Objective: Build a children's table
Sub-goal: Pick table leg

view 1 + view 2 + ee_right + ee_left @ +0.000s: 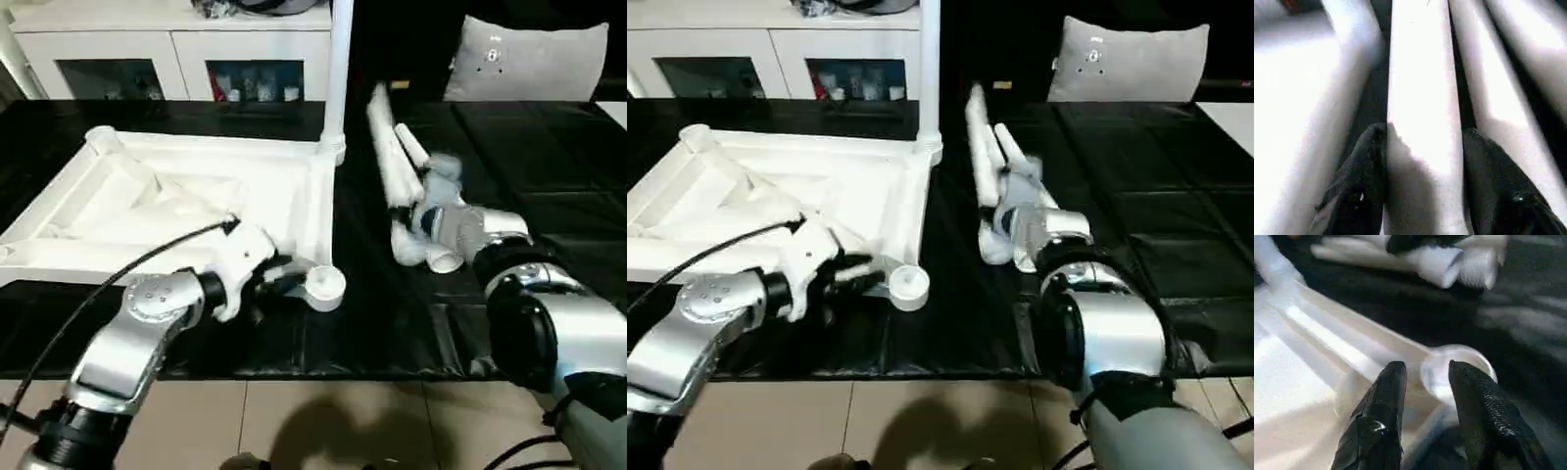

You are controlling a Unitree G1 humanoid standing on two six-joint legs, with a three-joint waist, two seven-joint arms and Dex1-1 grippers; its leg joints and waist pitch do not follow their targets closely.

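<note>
White table (549, 147): top (147, 196) inverted centre-left, one leg (338, 69) standing; three loose. Right gripper (1425, 166) pinches leg (1422, 98); left gripper (1425, 396) spread by socket (1459, 369).

black mat (549, 166) covering the work surface, pale tiled floor (323, 421) in front with a shadow on it, white cabinet (176, 49) with glass doors along the far wall, small items behind the glass, grey cushion (529, 59) at far right
</note>
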